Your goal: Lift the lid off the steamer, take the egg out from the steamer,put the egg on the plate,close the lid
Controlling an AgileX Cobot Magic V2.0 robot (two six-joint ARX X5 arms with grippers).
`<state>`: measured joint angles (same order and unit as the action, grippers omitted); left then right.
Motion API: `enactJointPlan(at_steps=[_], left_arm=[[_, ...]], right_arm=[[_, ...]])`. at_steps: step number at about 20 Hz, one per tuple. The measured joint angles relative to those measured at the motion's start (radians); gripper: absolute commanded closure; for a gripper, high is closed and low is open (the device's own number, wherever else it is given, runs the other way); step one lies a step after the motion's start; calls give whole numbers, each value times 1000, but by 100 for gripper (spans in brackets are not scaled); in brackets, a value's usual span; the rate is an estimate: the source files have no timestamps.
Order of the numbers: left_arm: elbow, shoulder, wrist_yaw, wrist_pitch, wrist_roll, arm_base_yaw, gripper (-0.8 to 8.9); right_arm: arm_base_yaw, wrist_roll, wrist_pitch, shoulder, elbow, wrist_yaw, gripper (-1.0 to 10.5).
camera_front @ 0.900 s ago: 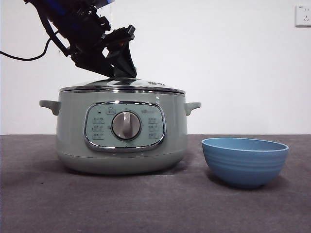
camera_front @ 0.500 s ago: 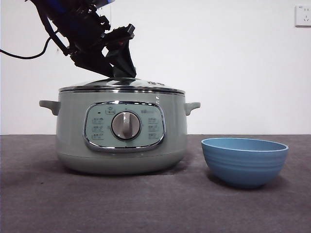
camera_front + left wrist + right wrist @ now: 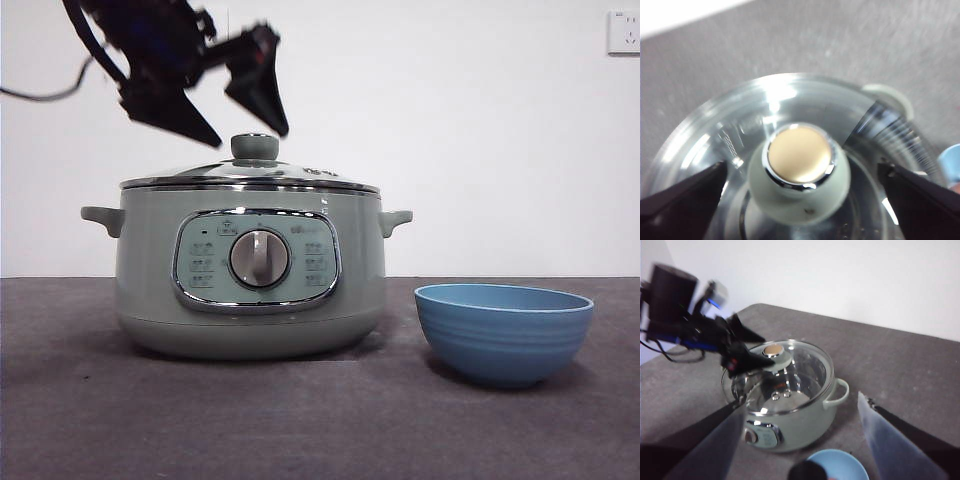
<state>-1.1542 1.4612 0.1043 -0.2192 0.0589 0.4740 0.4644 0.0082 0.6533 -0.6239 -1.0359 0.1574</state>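
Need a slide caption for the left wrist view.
Left gripper open above the lid's knob, lid seated on the steamer.

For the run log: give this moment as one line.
left gripper: open above knob | clear glass lid: on sage-green steamer | blue bowl plate: right of steamer | right gripper: open, waiting

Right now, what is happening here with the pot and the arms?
The left hand hangs open just above the knob of the lid, one jaw on each side, not gripping it. The lid sits closed on the steamer. The plate, a blue bowl, stands beside the steamer. The right hand waits open, away from the steamer.
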Motion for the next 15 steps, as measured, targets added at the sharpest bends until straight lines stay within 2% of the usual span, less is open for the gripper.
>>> enactJointPlan(at_steps=[5,8,15], left_arm=[[0,-150,12,-102,0,0,307],[0,-251,60,-206,-1,0,312],[0,-481,233,-466,-60,5,315]], right_arm=[[0,0,64,0,0,0,564],[0,0,128,0,0,14,565],[0,1,283,-13,0,158,569]])
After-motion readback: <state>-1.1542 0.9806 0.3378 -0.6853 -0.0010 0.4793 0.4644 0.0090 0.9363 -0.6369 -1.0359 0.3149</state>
